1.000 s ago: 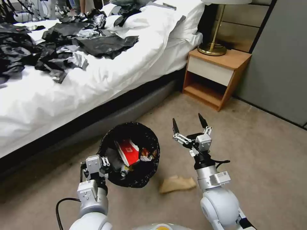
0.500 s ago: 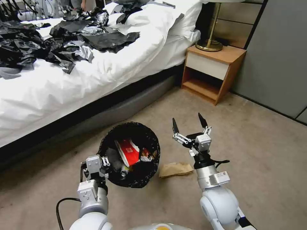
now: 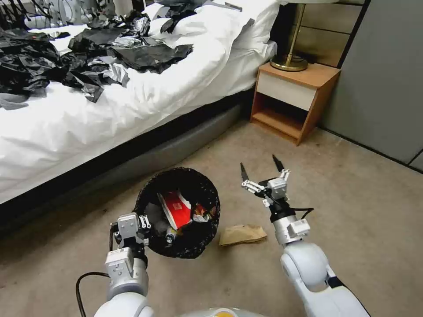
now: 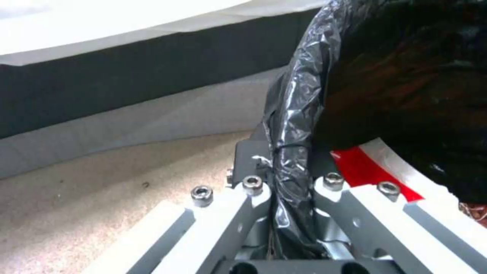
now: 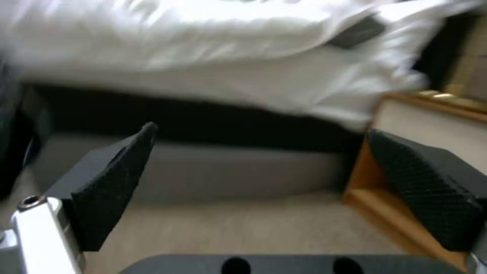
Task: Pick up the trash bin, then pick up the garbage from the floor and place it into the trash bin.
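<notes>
The right tool [image 3: 260,165], fingers spread and empty, has been lowered and shifted slightly, still beyond and to the right of the crumpled brown paper [image 3: 242,234] on the floor, while the black-lined round trash bin [image 3: 178,211] stays clamped by the left tool [image 3: 142,223], so collection seems imminent.

A bedroom — white-sheeted bed [image 3: 145,105], wooden nightstand [image 3: 295,99], brass lamp [image 3: 291,59].

Head view high, looking down, wrist views close, sharing bed [image 3: 132,110].
</notes>
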`<state>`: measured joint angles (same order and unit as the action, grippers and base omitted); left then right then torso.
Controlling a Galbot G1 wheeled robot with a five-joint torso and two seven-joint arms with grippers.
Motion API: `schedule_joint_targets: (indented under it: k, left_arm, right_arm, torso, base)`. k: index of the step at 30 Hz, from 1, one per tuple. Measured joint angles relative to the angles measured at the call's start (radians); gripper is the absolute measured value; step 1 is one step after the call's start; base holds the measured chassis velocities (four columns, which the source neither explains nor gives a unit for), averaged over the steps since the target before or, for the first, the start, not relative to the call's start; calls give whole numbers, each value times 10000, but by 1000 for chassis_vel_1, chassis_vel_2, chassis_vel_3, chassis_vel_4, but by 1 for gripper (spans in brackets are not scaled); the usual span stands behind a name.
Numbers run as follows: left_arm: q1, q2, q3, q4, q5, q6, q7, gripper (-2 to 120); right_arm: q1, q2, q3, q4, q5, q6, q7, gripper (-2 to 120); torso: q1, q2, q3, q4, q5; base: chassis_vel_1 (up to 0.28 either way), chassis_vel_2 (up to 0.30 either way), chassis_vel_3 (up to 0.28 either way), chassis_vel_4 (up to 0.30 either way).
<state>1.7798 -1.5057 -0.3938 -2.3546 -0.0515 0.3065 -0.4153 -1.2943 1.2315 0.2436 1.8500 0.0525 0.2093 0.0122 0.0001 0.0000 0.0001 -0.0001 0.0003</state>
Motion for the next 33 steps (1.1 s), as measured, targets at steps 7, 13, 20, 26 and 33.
schedule_joint_targets:
  k: [7,13,20,26,33]
  left_arm:
    - [-19,-9,-52,0,-29,9,0,3]
    - [-70,-32,-51,76,-23,14,0,3]
    - [-122,-101,-38,241,41,17,0,3]
    - [-145,-138,-14,299,97,17,0,3]
    - [-150,-171,-10,311,126,24,0,3]
  right_arm:
    - [1084,-1693,-413,-1997,-408,-20,-3311,100]
    - [1815,-1925,-532,-3834,-836,596,-5973,100]
    - [2600,-1250,-547,-6078,-1505,1406,-7143,100]
    - [3032,-687,-662,-7320,-1461,1597,-7233,100]
    - [3372,-190,-688,-8551,-1551,1924,-7417,100]
  torso:
    - [-1,0,0,1,-3]
    - [0,0,0,1,-1]
    - [0,0,-1,0,-2]
    - [0,0,-1,2,-2]
    - [0,0,0,1,-5]
  base:
    - [0,0,0,0]
    - [0,0,0,0]
    - [0,0,0,0]
    - [0,0,0,0]
    - [0,0,0,0]
